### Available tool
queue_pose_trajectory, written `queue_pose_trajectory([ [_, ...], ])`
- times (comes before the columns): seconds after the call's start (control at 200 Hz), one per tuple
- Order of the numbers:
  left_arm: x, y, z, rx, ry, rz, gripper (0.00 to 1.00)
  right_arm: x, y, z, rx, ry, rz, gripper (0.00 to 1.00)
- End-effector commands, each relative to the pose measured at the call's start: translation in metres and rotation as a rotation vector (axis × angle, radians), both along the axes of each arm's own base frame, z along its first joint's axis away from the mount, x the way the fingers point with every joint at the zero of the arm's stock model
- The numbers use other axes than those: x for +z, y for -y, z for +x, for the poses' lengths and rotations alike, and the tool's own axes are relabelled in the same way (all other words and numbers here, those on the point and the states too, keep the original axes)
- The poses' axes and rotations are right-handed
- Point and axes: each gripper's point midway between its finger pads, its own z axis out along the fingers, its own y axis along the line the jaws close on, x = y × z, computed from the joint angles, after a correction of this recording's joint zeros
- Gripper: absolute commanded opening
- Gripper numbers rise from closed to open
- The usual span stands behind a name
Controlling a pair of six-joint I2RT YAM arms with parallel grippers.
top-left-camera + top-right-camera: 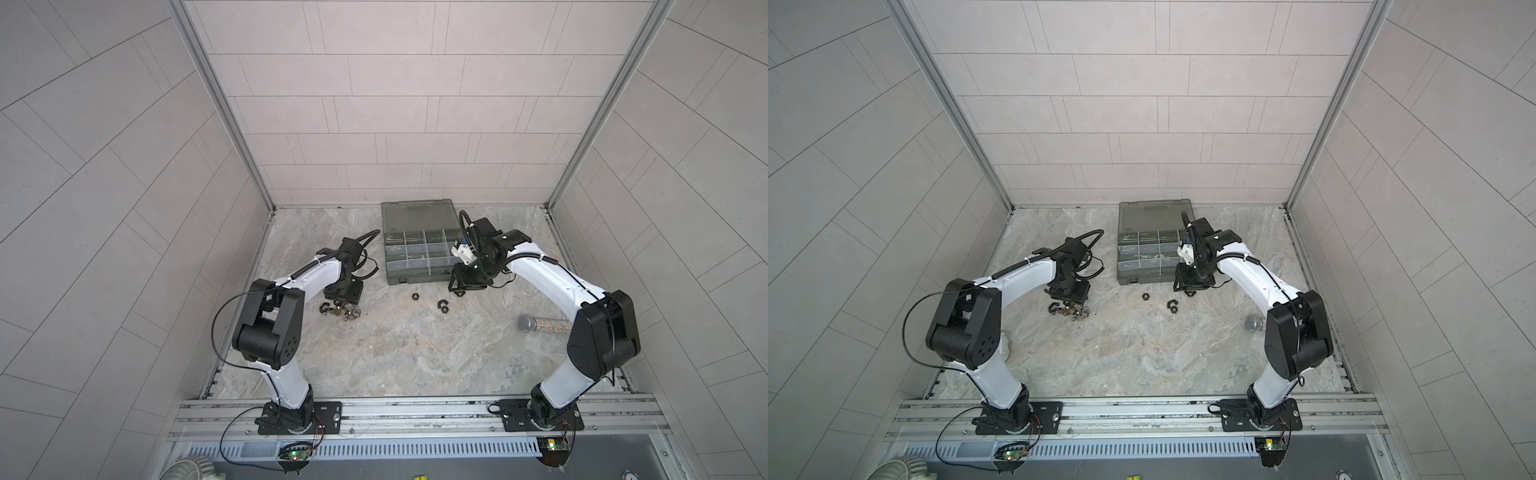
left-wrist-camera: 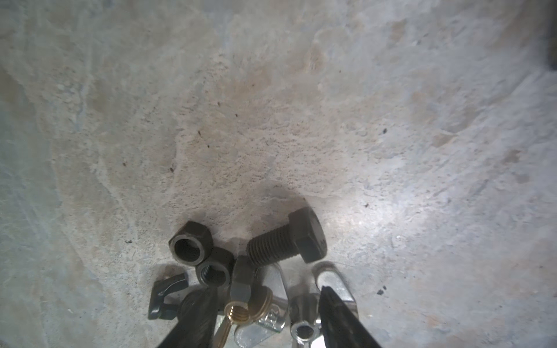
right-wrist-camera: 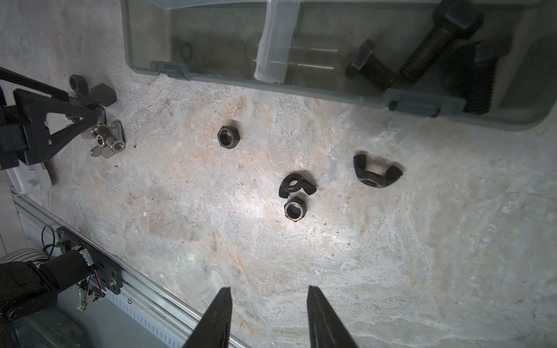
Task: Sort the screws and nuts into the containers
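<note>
Left gripper (image 2: 265,313): jaws stood partly apart, tips down in the hardware pile (image 1: 340,311); one finger (image 2: 196,316) was beside a black wing nut (image 2: 165,295) and the other lay over a silvery wing nut (image 2: 304,328). A brass-coloured threaded piece (image 2: 238,313) sat between them, and nothing was lifted.
Right gripper (image 3: 268,313): jaws a modest gap apart, empty, above the marble-patterned tabletop (image 1: 395,353) by the case's near right corner.
Screws: a black hex-headed bolt (image 2: 289,238) lay on its side at the pile's edge; at least two black bolts (image 3: 434,51) lay in an end compartment of the case.
Nuts: two black hex nuts (image 2: 190,245) touched in the pile. Between the arms lay a lone hex nut (image 3: 228,137), a winged nut touching a hex nut (image 3: 297,183), and a separate winged nut (image 3: 376,173).
Containers: smoky-grey translucent plastic organizer case (image 1: 415,279), lid open, pale dividers.
Aside: glittery-handled microphone (image 1: 544,324), by the right arm.
</note>
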Motion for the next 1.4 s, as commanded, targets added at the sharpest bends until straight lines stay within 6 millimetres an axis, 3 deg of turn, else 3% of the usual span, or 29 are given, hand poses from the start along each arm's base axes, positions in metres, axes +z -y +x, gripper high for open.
queue_pose_trajectory([
  [0.0, 0.001, -0.002, 0.006, -0.014, 0.008, 0.02, 0.59, 0.009, 0.008, -0.005, -0.001, 0.024, -0.001, 0.42],
  [0.685, -0.019, 0.013, 0.018, -0.029, -0.013, -0.029, 0.58, 0.008, 0.022, -0.004, -0.036, 0.008, -0.029, 0.42],
  [0.851, -0.021, 0.018, 0.017, -0.031, -0.027, -0.051, 0.41, 0.008, 0.024, -0.004, -0.045, 0.007, -0.029, 0.42],
  [0.996, -0.019, 0.02, 0.015, -0.034, -0.03, -0.053, 0.36, 0.009, 0.025, -0.005, -0.05, 0.007, -0.029, 0.42],
  [1.201, -0.013, 0.025, 0.018, -0.043, -0.029, -0.054, 0.17, 0.011, 0.027, -0.005, -0.055, 0.016, -0.03, 0.43],
  [1.396, -0.001, 0.034, 0.027, -0.052, -0.007, -0.068, 0.14, 0.015, 0.029, -0.007, -0.063, 0.026, -0.025, 0.42],
])
